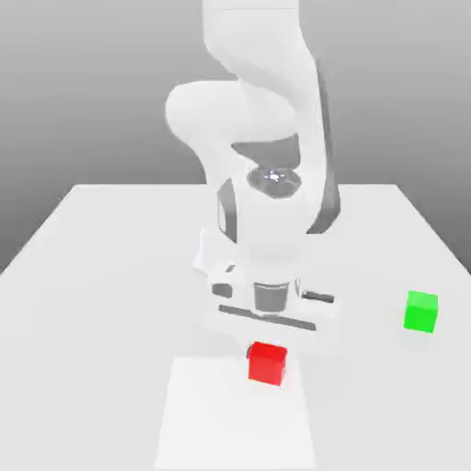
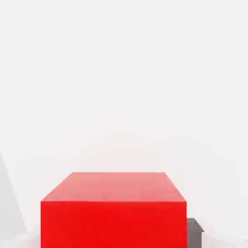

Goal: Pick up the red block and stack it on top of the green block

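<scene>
The red block [image 1: 268, 362] rests on the white table [image 1: 110, 276], near its front middle in the exterior view. My gripper [image 1: 269, 344] reaches straight down onto it from above, with the hand's body just over the cube. In the hand view the red block [image 2: 114, 210] looms very close, and a dark finger [image 2: 194, 233] presses against its side, so the gripper is shut on the cube. The green block [image 1: 421, 311] stands alone toward the exterior view's right, well apart from the red one.
The arm's white links [image 1: 267, 138] rise behind the hand over the table's centre. A paler rectangular patch [image 1: 235, 419] lies on the table under and in front of the red block. Open tabletop lies between the two blocks.
</scene>
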`<action>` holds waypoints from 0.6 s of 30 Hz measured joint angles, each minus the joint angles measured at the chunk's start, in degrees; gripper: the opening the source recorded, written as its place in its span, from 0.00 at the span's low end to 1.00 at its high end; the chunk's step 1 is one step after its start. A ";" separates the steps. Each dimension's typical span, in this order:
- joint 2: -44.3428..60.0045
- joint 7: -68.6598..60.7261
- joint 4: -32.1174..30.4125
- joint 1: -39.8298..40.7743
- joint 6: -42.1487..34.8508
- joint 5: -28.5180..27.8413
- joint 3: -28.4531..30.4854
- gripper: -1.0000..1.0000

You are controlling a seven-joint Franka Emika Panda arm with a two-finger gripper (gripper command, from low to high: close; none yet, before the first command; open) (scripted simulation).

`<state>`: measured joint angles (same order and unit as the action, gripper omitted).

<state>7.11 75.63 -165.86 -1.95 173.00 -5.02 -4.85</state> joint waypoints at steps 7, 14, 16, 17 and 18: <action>-12.40 -3.45 -1.38 -2.56 -10.95 6.81 -1.62 0.00; -13.52 4.87 1.38 -11.12 -14.67 9.36 -10.42 0.00; -13.67 7.43 2.25 -13.66 -15.60 10.05 -13.10 0.00; -13.74 8.71 2.68 -14.93 -16.07 10.39 -14.45 0.00; -13.82 9.99 3.12 -16.19 -16.54 10.73 -15.80 0.00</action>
<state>-6.71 85.62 -162.74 -18.15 156.45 5.71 -20.64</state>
